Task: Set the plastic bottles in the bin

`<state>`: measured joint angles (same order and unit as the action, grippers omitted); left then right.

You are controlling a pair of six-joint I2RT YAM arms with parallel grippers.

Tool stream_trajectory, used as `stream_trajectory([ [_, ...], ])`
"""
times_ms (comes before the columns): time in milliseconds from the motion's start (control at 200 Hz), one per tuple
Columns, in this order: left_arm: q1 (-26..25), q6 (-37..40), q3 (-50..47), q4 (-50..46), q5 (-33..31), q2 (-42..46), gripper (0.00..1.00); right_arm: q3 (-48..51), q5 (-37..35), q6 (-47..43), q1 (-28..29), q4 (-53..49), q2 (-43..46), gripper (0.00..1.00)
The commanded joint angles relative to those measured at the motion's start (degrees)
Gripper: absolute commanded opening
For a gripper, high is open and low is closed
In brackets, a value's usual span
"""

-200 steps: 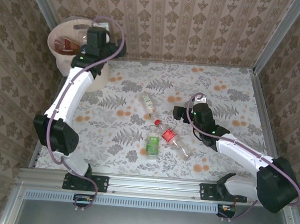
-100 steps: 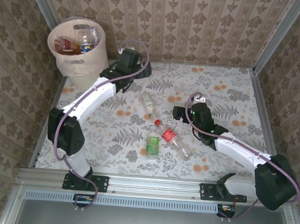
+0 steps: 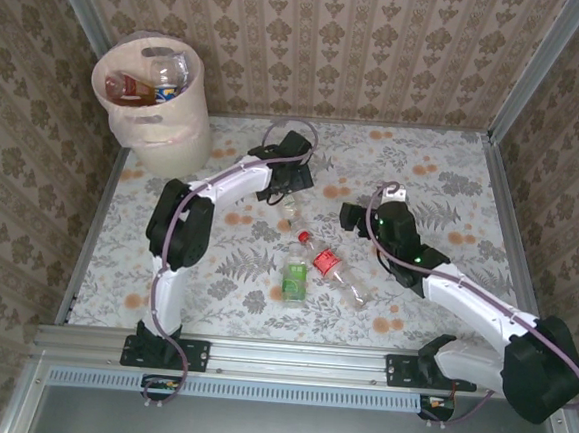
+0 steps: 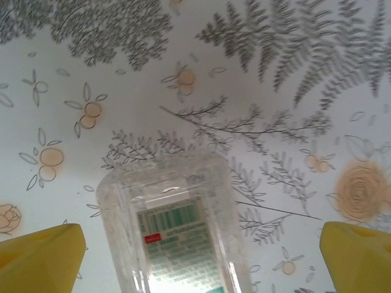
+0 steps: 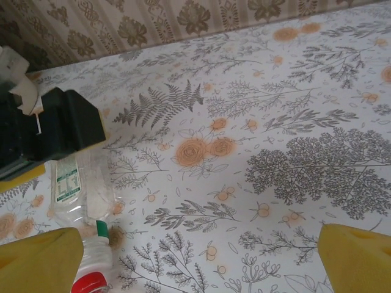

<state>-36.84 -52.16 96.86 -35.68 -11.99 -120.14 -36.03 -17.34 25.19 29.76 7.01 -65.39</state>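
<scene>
Now your left hand, released, has swung from the round beige bin to poise over a clear white-labelled plastic bottle: next pickup.

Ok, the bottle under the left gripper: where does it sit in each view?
Top external: the bottle lies near picture centre, poking out from under the left gripper.
Left wrist: bottom centre, between the yellow fingers.
Right wrist: left edge, below the black gripper body.
Shared landmark: the left gripper, open over the bottle.
</scene>
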Motion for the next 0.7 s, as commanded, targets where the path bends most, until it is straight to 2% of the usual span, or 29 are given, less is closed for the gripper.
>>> stream_trajectory([
  [0,-0.2,-4.1,1.8,-3.4,-2.0,-1.9,0.99,1.6,-3.0,-1.4,0.3,-2.2,2.0,1.0],
  [110,-0.2,-4.7,2.1,-2.9,-1.3,-3.9,0.95,2.2,-3.4,-1.6,0.3,-2.5,3.1,1.0],
  [325,0.1,-5.8,0.8,-1.1,-0.6,-5.4,0.81,2.5,-4.0,-1.7,0.3,-4.2,4.6,1.0],
  [435,0.5,-5.6,-1.0,0.7,-0.8,-4.3,0.65,2.5,-4.1,-1.8,0.3,-4.7,5.0,1.0],
  [490,0.9,-5.3,-2.6,2.6,-0.9,-3.2,0.61,2.5,-4.1,-1.8,0.3,-4.7,5.0,1.0],
  [695,3.8,1.2,-6.1,6.6,1.1,2.2,0.56,1.8,-3.5,-1.7,0.3,-4.2,4.0,1.0],
])
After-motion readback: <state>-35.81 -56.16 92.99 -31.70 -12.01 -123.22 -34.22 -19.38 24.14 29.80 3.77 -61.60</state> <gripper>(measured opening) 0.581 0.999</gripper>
